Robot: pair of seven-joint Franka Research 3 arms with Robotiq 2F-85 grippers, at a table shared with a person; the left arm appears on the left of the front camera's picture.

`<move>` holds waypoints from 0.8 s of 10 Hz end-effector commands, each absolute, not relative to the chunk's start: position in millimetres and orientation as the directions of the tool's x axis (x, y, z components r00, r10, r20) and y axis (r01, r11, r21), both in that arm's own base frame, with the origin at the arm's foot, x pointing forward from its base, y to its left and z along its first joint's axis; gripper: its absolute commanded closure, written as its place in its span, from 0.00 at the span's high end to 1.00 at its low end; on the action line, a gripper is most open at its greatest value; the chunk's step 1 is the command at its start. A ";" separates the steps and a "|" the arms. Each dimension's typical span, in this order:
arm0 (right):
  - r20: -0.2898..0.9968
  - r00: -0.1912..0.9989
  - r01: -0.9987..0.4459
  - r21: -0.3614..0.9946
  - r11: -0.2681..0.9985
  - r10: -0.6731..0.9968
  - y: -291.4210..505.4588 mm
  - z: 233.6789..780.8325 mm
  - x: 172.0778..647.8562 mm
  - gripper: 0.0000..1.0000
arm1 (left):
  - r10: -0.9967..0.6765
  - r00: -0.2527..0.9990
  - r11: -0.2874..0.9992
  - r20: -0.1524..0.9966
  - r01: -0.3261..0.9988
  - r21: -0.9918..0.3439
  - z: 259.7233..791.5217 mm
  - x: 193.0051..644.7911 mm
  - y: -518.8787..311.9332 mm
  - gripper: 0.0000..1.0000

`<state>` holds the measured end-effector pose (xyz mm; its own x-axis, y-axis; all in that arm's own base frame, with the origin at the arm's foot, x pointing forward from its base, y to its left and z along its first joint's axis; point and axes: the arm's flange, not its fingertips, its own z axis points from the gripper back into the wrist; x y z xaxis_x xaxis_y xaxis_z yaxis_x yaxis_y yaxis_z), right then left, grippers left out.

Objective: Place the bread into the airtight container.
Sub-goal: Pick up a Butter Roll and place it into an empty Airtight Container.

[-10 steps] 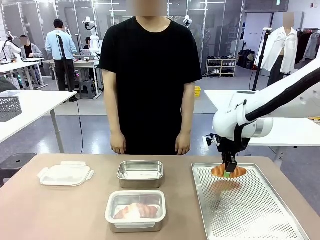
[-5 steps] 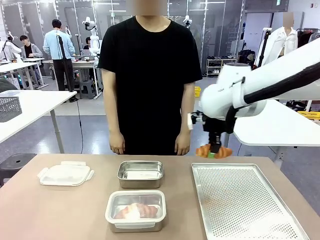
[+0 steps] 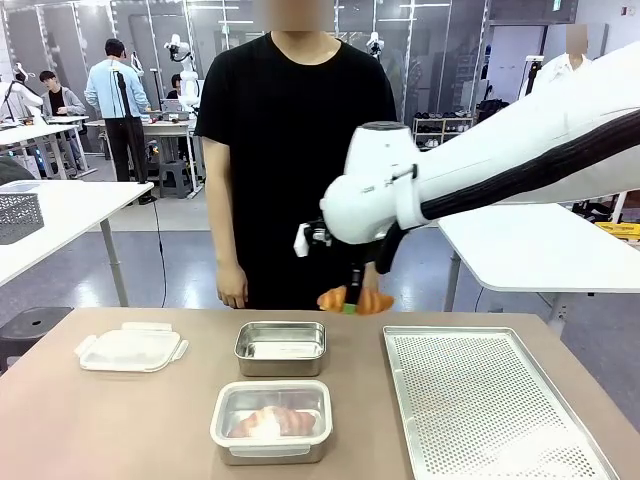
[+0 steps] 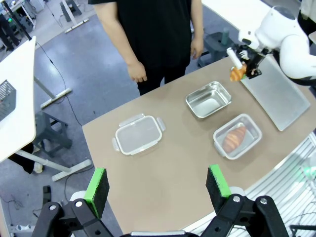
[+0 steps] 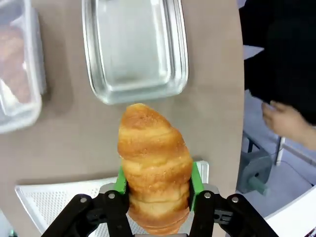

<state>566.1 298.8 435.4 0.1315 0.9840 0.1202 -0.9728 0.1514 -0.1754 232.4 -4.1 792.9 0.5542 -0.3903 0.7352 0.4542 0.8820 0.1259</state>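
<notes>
Above the counter (image 3: 100, 430), between the tray (image 3: 500, 420) and the empty container (image 3: 281, 347), your right hand (image 3: 352, 303) holds the bread (image 5: 153, 148) pinched across its middle, pads shut against its sides. You are in the carry step: bread lifted, not yet over a container. The filled container (image 3: 271, 420) at the near edge already has a croissant, so the empty one by the person looks the target. Next, bring the bread over its middle, lower it, then let go. The lid (image 3: 131, 349) lies near the left edge. Your left hand (image 4: 157, 185) hangs high, spread wide, holding nothing
</notes>
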 end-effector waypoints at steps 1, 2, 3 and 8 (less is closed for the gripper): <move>0.072 0.151 -0.970 -0.184 0.162 0.986 342.8 435.3 576.1 0.53 | -0.392 0.553 0.882 0.735 0.453 0.129 794.6 232.4 -4.5 1.00; 0.078 0.154 -0.970 -0.178 0.166 0.985 361.3 435.4 575.7 0.53 | -0.392 0.553 0.882 0.735 0.453 0.129 794.6 232.4 -4.5 1.00; 0.073 0.137 -0.978 -0.151 0.147 0.988 377.3 434.1 573.5 0.53 | -0.392 0.553 0.882 0.735 0.453 0.129 794.6 232.4 -4.5 1.00; 0.088 0.137 -0.986 -0.079 0.144 0.987 431.7 400.9 576.1 0.53 | -0.392 0.553 0.882 0.735 0.453 0.129 794.6 232.4 -4.5 1.00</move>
<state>569.3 421.1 402.3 0.1127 0.9885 0.1004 -0.9890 0.1213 -0.0849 232.4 -4.0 792.9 0.5542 -0.3902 0.7353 0.4541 0.8820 0.1258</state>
